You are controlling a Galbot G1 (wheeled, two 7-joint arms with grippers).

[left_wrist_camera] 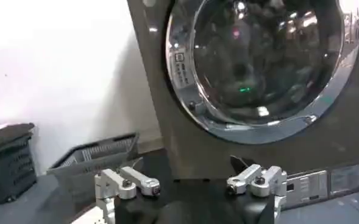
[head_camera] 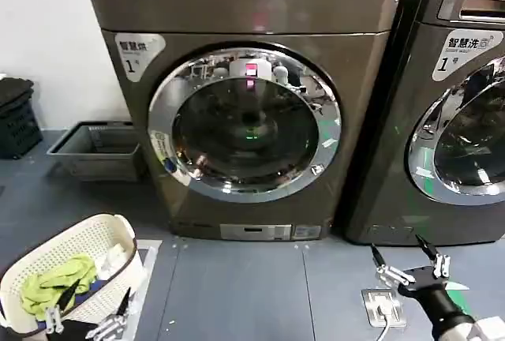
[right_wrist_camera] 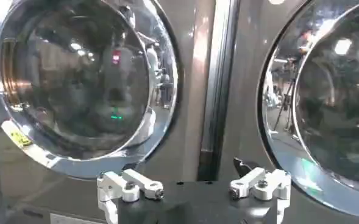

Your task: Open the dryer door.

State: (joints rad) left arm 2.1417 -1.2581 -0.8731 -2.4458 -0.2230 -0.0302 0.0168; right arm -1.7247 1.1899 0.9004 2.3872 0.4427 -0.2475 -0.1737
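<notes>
The dryer door (head_camera: 245, 122) sits shut at the centre of the head view, set in the front of the dryer (head_camera: 245, 9), which fills the upper middle of the frame. To its right, just beside it, stands the LG machine (head_camera: 442, 120) with its own round door (head_camera: 461, 132) cut by the right edge. At left, a floor basket (head_camera: 99, 150) rests against the wall, with a dark crate (head_camera: 17, 116) at the far left edge. A laundry hamper (head_camera: 71, 266) (cloth inside) occupies the lower left corner, the left gripper (head_camera: 91, 309) before it. The right gripper (head_camera: 406, 266) hangs lower right, above a floor plate (head_camera: 384, 309).
</notes>
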